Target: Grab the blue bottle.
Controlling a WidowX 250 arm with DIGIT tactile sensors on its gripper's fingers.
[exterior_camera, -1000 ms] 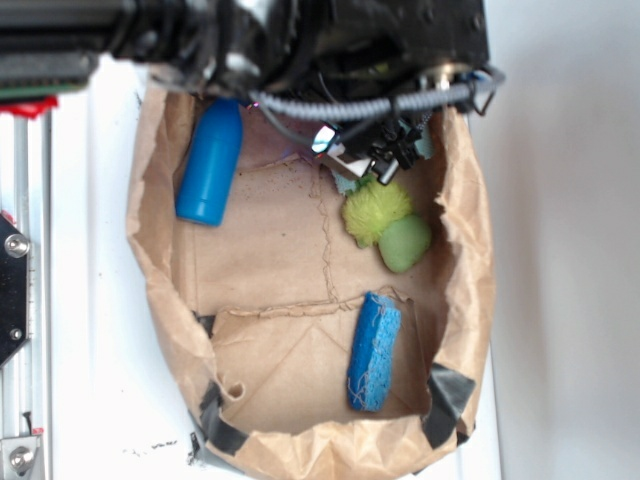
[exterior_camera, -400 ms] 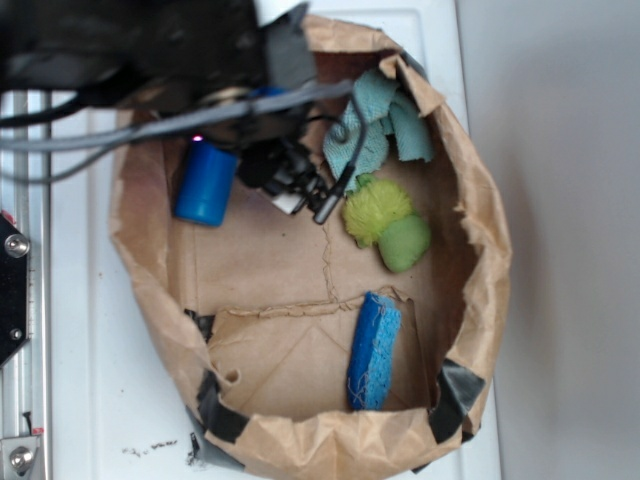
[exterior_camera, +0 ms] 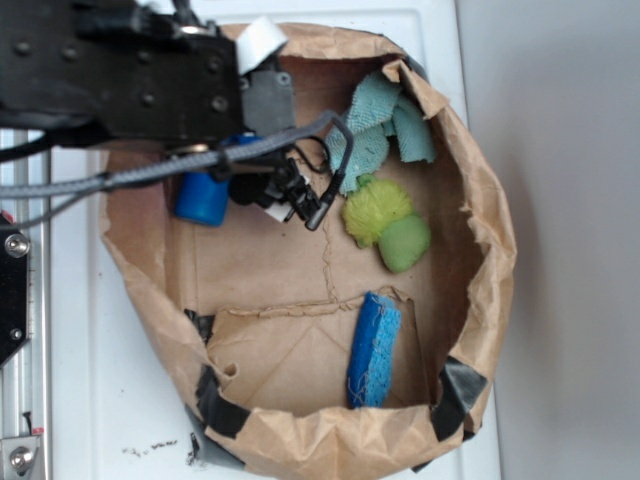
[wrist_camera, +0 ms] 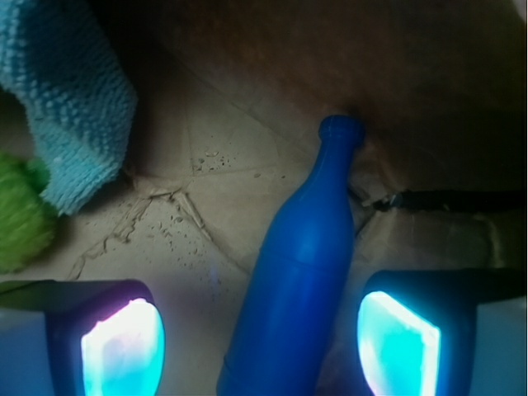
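From where I stand, the arm hangs over the upper left corner of the brown paper bag (exterior_camera: 480, 250), and the step in hand looks like the final line-up before closing on the blue bottle (wrist_camera: 297, 272). To do it well, I'd say the gripper (wrist_camera: 260, 338) should sink straight down until its pads sit level with the fattest part of the body, not the slim neck, then squeeze gently; smooth plastic of that round shape may well squirt out if pinched off-centre or too high. Keeping the bottle's long axis running squarely between the pads should help too.

In the wrist view the jaws stand spread wide, with nothing pinched. The left pad (wrist_camera: 124, 346) glows at the lower left and the right pad (wrist_camera: 396, 338) at the lower right. The bottle lies flat on the bag's floor between them, its body nearest the camera and its flared neck pointing away toward the shadowed bag wall. It sits a little nearer the right pad than the left, touching neither as far as I can see.

In the exterior view only the bottle's base end (exterior_camera: 203, 197) peeps out below the black arm. A teal cloth (exterior_camera: 375, 130), a green fuzzy toy (exterior_camera: 385, 225) and a blue sponge (exterior_camera: 375, 350) lie well apart from it.
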